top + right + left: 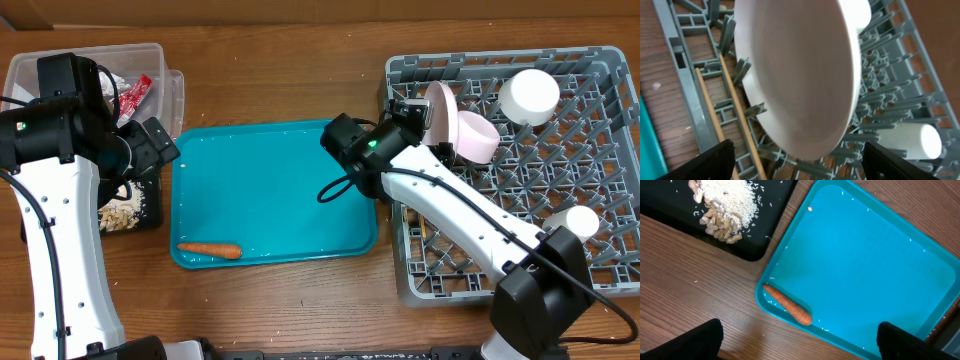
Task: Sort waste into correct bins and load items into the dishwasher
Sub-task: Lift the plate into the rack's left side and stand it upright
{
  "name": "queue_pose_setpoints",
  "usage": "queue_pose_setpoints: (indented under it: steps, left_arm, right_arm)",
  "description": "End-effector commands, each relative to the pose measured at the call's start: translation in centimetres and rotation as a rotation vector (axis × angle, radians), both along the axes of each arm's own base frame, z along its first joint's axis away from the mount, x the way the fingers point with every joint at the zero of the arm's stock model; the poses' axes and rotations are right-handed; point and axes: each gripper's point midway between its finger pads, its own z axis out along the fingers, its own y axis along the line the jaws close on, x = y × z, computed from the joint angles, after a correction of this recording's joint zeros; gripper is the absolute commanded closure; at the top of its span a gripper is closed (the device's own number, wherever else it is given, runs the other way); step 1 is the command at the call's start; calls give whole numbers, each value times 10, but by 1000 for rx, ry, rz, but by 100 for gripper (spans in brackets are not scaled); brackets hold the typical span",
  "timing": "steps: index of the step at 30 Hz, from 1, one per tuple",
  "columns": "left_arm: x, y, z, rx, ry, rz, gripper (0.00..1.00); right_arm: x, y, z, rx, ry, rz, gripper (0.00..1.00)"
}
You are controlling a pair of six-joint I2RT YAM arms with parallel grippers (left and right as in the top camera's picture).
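The orange carrot (210,250) lies at the front left edge of the teal tray (280,180); in the left wrist view the carrot (787,304) is just ahead of my open, empty left gripper (800,350). That gripper (155,145) hovers between the clear tub (160,55), which holds a red wrapper (140,95), and the black tray (670,210) with rice-like crumbs (727,202). My right gripper (405,110) is open over the grey rack (600,60), its fingers (800,167) apart on either side of the upright pink plate (800,75). Two chopsticks (740,117) lie on the rack floor.
The rack also holds a pink bowl (476,135) behind the plate and two white cups (528,95) (576,222). Stray rice grains dot the teal tray (865,255). The black tray (130,212) is mostly hidden under my left arm.
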Motion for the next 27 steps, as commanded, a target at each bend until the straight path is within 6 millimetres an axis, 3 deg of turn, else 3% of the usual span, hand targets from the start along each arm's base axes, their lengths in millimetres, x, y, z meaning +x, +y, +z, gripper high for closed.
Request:
queue_pose_setpoints:
  steps: [1,4,8,11,13,17,21,27]
  left_arm:
    - [-2,0,2,-6,-8,22,0]
    - [-2,1,2,-3,-8,18,0]
    - [-2,0,2,-1,-7,8,0]
    - [-2,0,2,-1,-8,8,0]
    - [-2,0,2,-1,-8,8,0]
    - [-2,0,2,-2,-7,8,0]
    - [-2,0,2,-4,-8,8,0]
    - [-2,0,2,-4,-5,8,0]
  right_arm:
    - [-2,1,36,144,-95,-16,17]
    - [-4,-12,66,237,-182,-41,21]
    - [5,-40,102,411,-244,-25,54]
    - [11,-71,106,511,-243,-67,82]
    - [14,-92,101,562,-224,-106,92]
    - [21,-120,81,636,-155,-150,96]
    - [38,-113,54,738,-40,-43,96]
    - [56,-59,18,926,145,246,96]
